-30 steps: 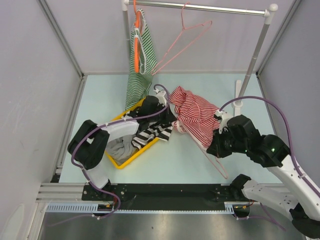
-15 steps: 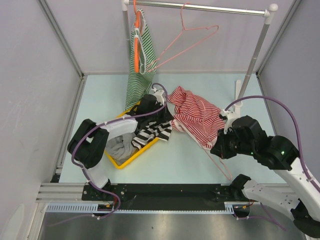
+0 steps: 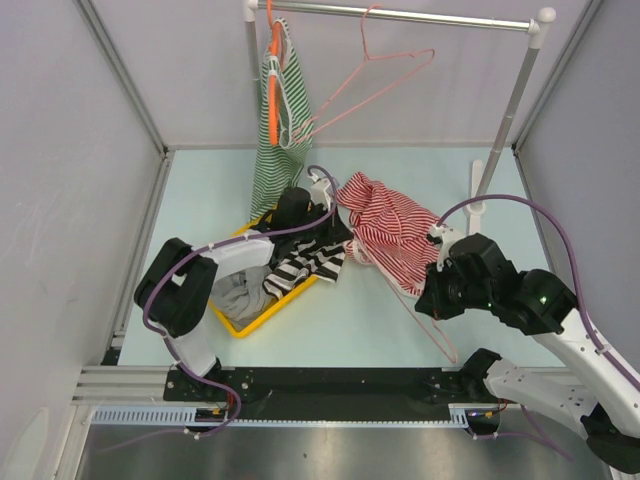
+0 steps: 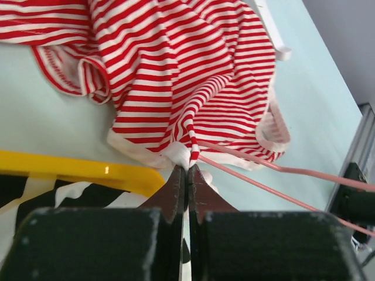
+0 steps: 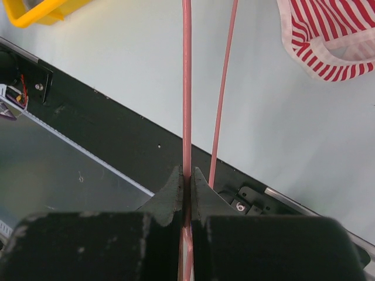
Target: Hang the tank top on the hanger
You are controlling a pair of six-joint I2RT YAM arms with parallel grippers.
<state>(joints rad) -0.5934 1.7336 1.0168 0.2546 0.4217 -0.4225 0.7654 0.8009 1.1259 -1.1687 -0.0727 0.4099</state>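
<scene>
Bright, even light; soft shadows

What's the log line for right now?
left fingers: shut on top | right fingers: shut on hanger | top: on table

I'm in a lab test cell: plain grey partition walls (image 3: 60, 150), aluminium frame struts (image 3: 124, 80), pale-green tabletop (image 3: 360, 320).

Right wrist view: your thin pink wire hanger (image 5: 186, 88) runs off the top edge, and the yellow plastic tray (image 5: 41, 12) is cropped at the corner. From above, you see most of that hanger over the red-and-white striped tank top (image 3: 395, 235), hook included.
</scene>
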